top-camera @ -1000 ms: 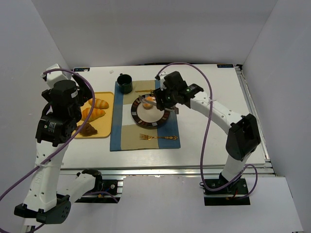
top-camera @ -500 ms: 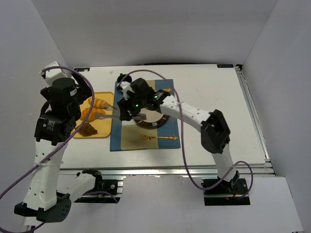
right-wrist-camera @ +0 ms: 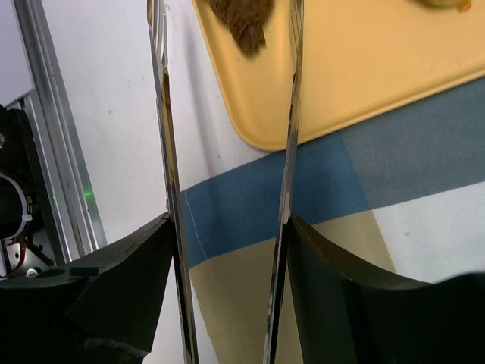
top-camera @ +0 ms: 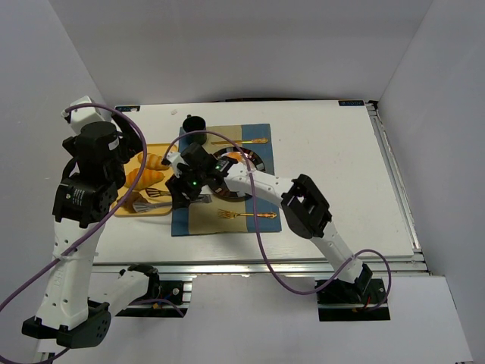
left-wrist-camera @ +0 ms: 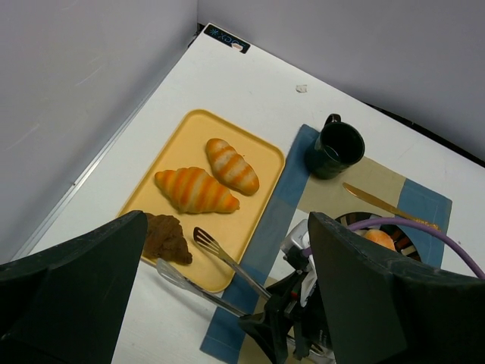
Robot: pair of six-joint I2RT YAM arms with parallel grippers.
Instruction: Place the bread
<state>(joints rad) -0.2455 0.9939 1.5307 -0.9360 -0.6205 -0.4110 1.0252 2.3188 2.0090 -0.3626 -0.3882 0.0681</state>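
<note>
Dark chunk (left-wrist-camera: 165, 236) at tray (left-wrist-camera: 182, 140) corner, croissants (left-wrist-camera: 195, 189) just beyond, tongs (left-wrist-camera: 227, 265) tips close beside it, open table (left-wrist-camera: 250, 83) alongside tray

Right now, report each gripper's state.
Left gripper: open, holding nothing.
Right gripper: part open, holding the tongs, whose tips are apart and empty.

Tongs (right-wrist-camera: 168, 152) straddle the dark bread chunk (right-wrist-camera: 242, 26) on the yellow tray (right-wrist-camera: 356, 68).

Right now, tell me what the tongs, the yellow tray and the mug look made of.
The tongs look like polished metal, likely steel: thin silvery arms with mirror glints. The yellow tray seems matte plastic: even colour, rounded moulded rim. The mug is dark and glossy, perhaps glazed ceramic, though the sheen alone can't rule out enamel.
</note>
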